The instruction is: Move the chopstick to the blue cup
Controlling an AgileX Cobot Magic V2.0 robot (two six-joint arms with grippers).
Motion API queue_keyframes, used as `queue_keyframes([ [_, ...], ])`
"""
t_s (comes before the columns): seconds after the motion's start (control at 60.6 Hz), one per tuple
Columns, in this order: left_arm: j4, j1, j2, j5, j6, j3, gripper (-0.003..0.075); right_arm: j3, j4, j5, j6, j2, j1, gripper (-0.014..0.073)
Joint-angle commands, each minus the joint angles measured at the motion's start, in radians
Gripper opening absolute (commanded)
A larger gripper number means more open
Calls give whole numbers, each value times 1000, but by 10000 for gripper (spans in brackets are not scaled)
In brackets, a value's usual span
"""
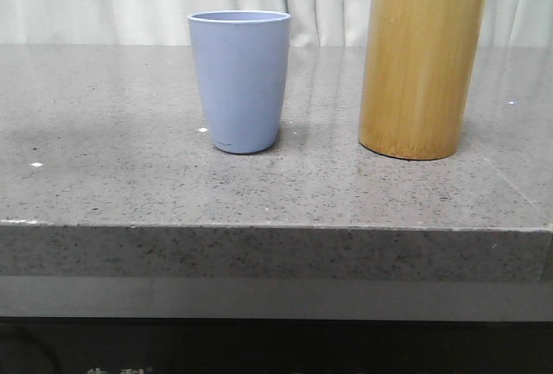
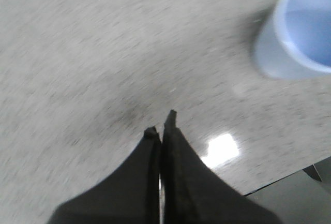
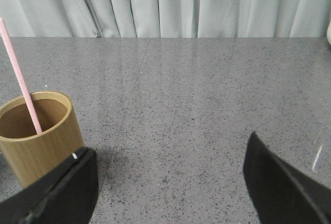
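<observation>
Pre-grasp: pale pink chopstick point(image 3: 19, 76) stands slanted in tall tan bamboo cylinder holder point(image 1: 422, 67), not yet transferred.
Matte pale blue tapered cup point(image 1: 239, 80) waits empty beside it on grey speckled worktop point(image 1: 112, 175). Right tool point(image 3: 170, 182) spread wide, holding nothing, likely for the pickup; left tool point(image 2: 162, 125) closed, empty.

No legible text; only cut-off pale marks on the dark panel point(image 1: 117, 370) below the table.

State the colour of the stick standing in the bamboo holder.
Pale pink. The chopstick shows best in the right wrist view, leaning inside the bamboo holder.
</observation>
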Motion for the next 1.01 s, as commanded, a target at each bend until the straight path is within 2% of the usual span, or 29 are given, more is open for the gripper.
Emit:
queue_keyframes([
  [0.0,-29,72,-106,-24,-12,43,-19,-36,3,-76,-3,8,-5,589],
  [0.215,-61,206,-319,-252,-35,303,-19,-36,3,-79,-3,8,-2,589],
  [0.479,-88,211,-654,-600,-35,707,-19,-37,3,-86,-44,34,79,589],
  [0.627,-88,211,-848,-741,-35,890,-19,-50,3,-113,-49,103,124,589],
  [0.76,-88,211,-1003,-795,-35,998,-19,-101,3,-154,-49,207,187,589],
  [0.991,-88,211,-1116,-802,-35,1049,-19,-284,3,-241,-52,459,331,589],
])
